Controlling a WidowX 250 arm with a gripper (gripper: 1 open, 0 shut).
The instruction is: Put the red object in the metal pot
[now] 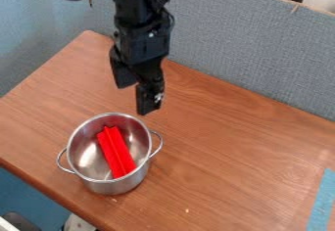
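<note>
The red object (118, 150), a small red bar, lies inside the metal pot (85, 173), slanting across its shiny bottom. The round silver pot stands on the wooden table near its front left, with a loop handle on each side. My gripper (135, 90) hangs above the table just behind and to the right of the pot. It points down, its dark fingers (151, 99) are open and nothing sits between them.
The wooden table (236, 147) stretches to the right of the pot. A grey fabric panel (236, 39) stands along its far edge. The table's front edge runs close below the pot.
</note>
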